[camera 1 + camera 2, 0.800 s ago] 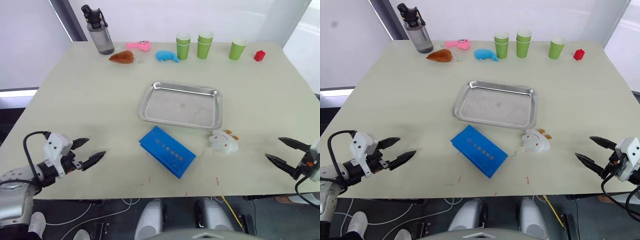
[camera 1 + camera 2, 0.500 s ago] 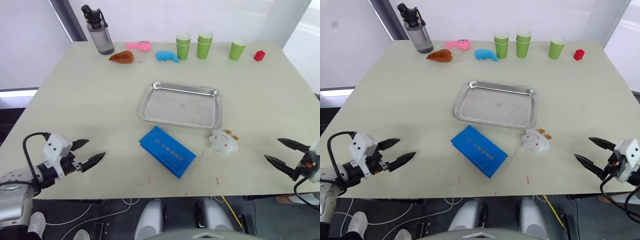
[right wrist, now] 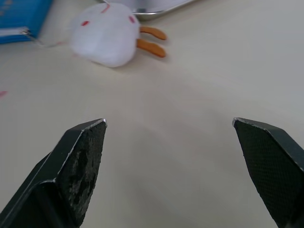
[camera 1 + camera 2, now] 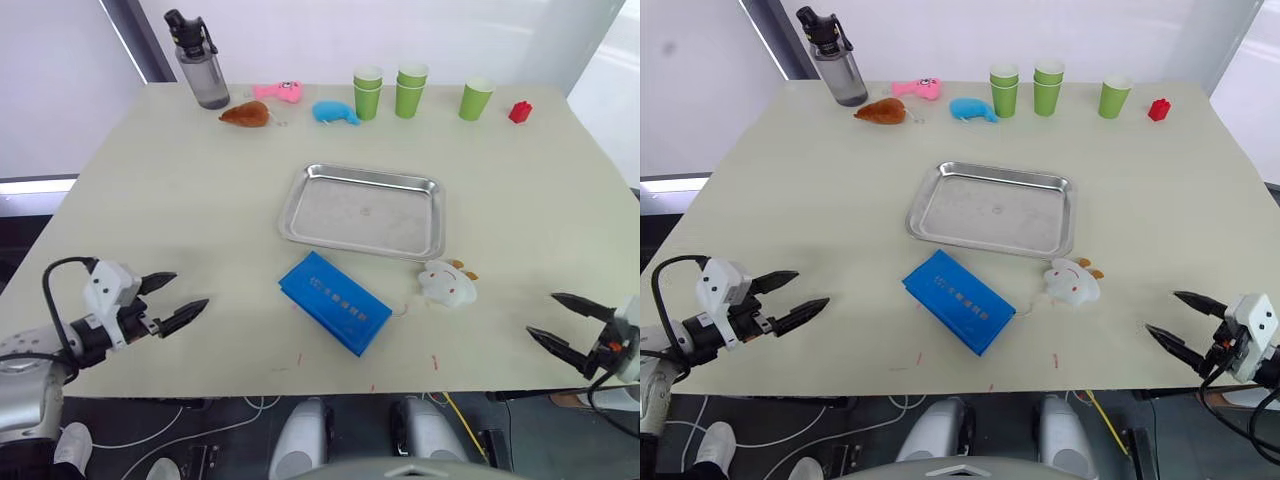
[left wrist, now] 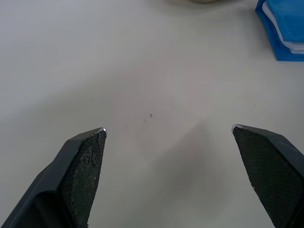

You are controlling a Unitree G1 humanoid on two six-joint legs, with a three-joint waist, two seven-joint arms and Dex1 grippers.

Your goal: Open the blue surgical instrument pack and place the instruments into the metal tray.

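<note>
Both grippers, left (image 4: pixel 172 296) and right (image 4: pixel 562 319), barely moved, jaws wide, empty.

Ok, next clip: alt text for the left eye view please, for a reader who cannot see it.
A closed blue surgical instrument pack lies on a pale table just in front of an empty metal tray, a white toy beside it. The open left gripper and right gripper hover at the near corners, apart from the pack.

Pack (image 4: pixel 334 302) before tray (image 4: pixel 363 211); cups (image 4: pixel 411 92) behind tray.
</note>
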